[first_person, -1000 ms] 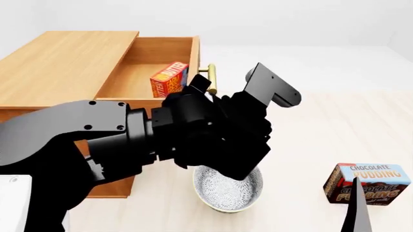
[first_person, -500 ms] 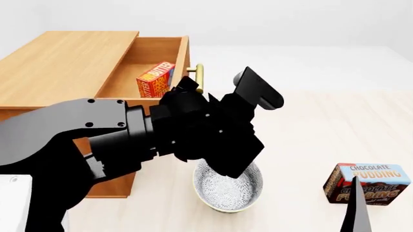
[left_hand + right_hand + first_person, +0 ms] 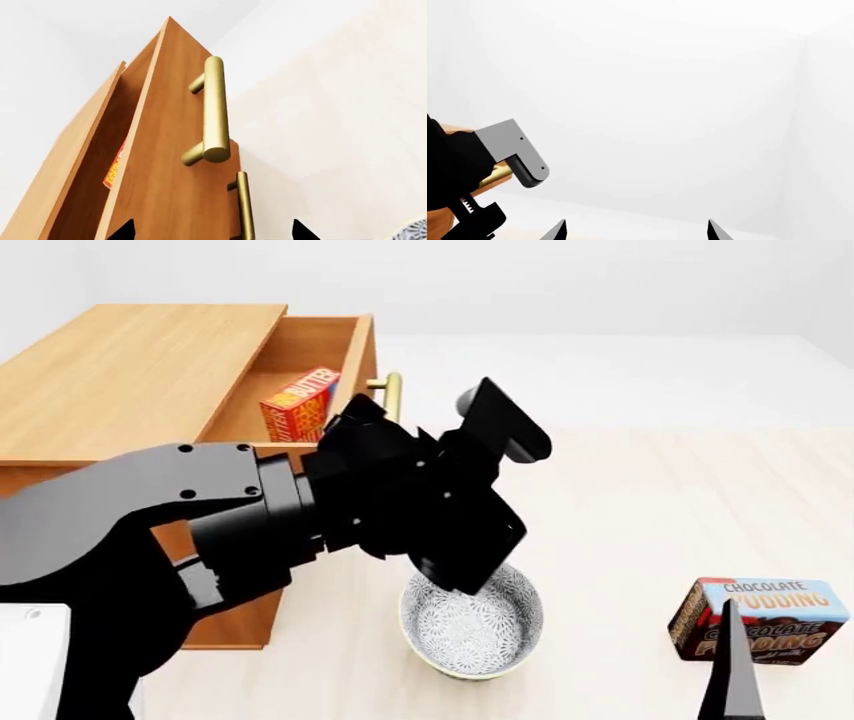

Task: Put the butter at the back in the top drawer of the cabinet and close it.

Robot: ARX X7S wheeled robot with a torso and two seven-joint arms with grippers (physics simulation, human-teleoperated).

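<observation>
The cabinet stands at the left with its top drawer partly pulled out. The butter, an orange-red carton, stands upright inside the drawer near its front panel. In the left wrist view it shows as an orange sliver, the butter, behind the top drawer front. My left gripper is open, low in front of that panel and its brass handle, holding nothing. My right gripper is open and empty, facing bare wall; one fingertip shows at the lower right.
A patterned bowl sits on the floor under my left forearm. The chocolate pudding box stands at the lower right beside my right finger. A lower drawer handle shows beneath the top one. Pale floor stretches to the right of the cabinet.
The top drawer has slid back toward the cabinet, carrying the butter with it. My left arm has moved left along with the drawer front. The right arm is unchanged.
</observation>
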